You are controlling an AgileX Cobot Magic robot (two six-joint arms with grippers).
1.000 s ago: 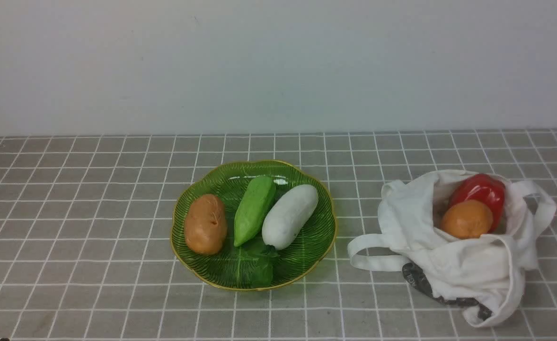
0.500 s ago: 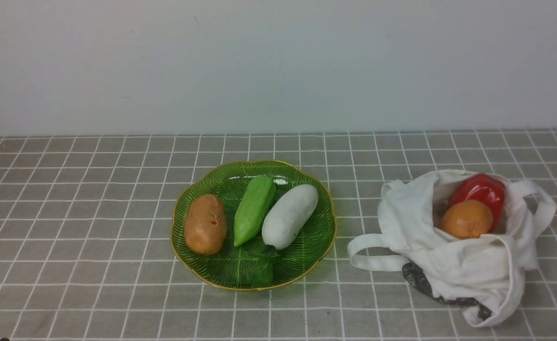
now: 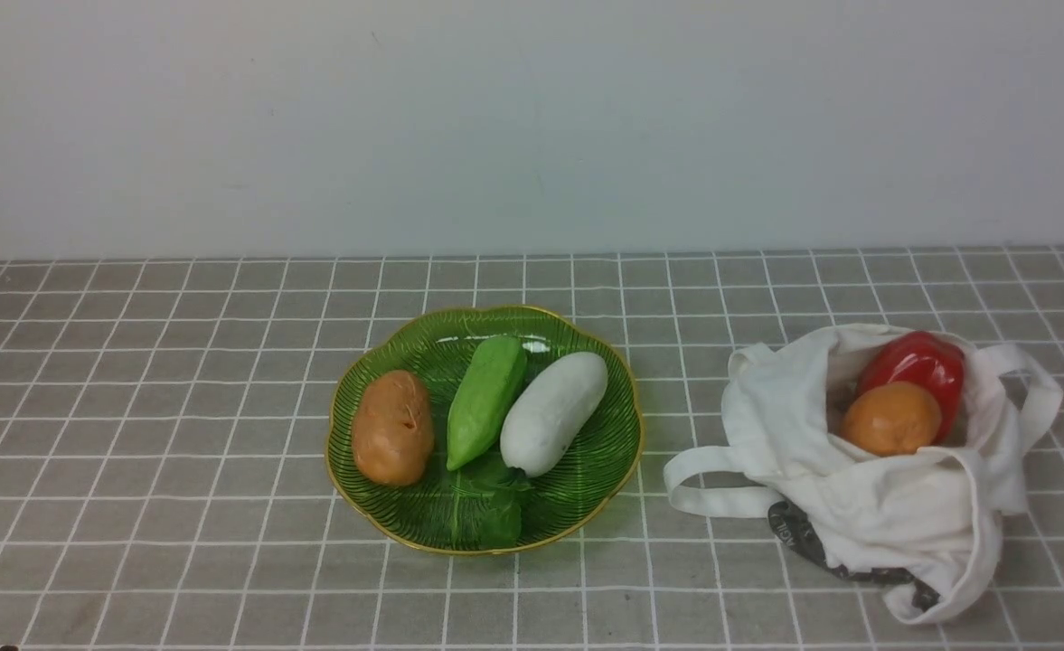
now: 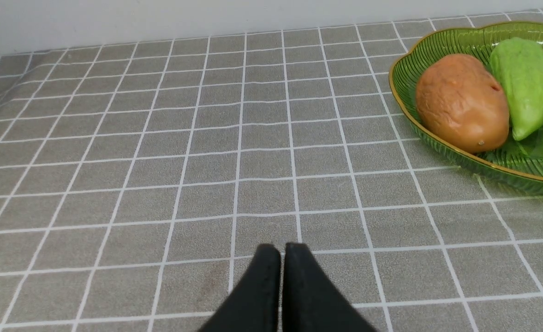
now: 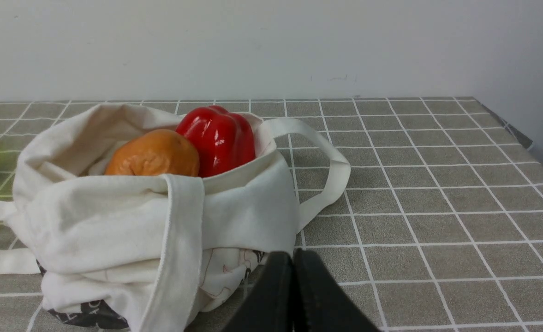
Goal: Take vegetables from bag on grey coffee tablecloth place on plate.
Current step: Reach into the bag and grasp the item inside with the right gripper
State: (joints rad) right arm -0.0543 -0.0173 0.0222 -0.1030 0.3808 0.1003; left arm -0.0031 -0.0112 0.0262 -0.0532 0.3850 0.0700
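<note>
front view looks across the grey coffee tablecloth [image 3: 179, 407], which covers the surface up to a plain pale wall [image 3: 532, 127]. the plate [image 3: 577, 506] sits near the middle of the cloth with three pieces lying side by side in it: an orange-brown potato [image 3: 392, 428] on the left, a green vegetable [image 3: 484, 398] in the middle and a white vegetable [image 3: 553, 411] on the right, the green and white ones touching. to the right of the plate and apart from it, the bag [image 3: 866, 515] lies slumped on the cloth with its mouth open; one loop handle [image 3: 717, 503] trails toward the plate and the dark printed patch [image 3: 794, 538] peeks out underneath. in the bag's mouth sit two vegetables, a red bell pepper [image 3: 920, 366] at the back and a round orange-brown one [image 3: 890, 418] in front, touching it. in the left wrist view the left end effector [image 4: 281, 251] points over bare cloth with the plate off to one side, its two black fingers [image 4: 264, 276] pressed together with nothing between them. in the right wrist view the right end effector [image 5: 293, 258] is near the bag's front side, its fingers [image 5: 276, 286] likewise closed tight and empty, the pepper and the orange piece showing above the bag's folded rim.
</note>
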